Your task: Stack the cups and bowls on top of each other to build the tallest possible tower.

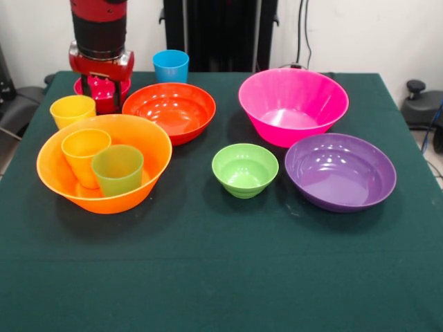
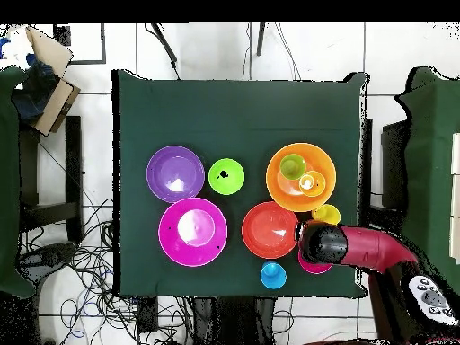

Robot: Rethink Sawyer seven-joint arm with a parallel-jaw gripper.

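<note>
Orange bowl [image 1: 104, 166] with two cups inside; gripper [image 1: 102, 84] jaw state unclear.

Cups, 4 total: blue cup [image 1: 170, 66], yellow cup [image 1: 72, 109], orange cup [image 1: 85, 155], green cup [image 1: 118, 168].

Bowls, 6 total: large orange bowl [image 1: 142, 135], pink bowl [image 1: 293, 105], red-orange bowl [image 1: 169, 111], purple bowl [image 1: 340, 171], light green bowl [image 1: 244, 169], crimson bowl [image 1: 104, 93].

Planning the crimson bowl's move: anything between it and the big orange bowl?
Yes. The yellow cup stands on the table between the crimson bowl, under the gripper, and the large orange bowl. That bowl also holds an orange cup and green cup.
</note>
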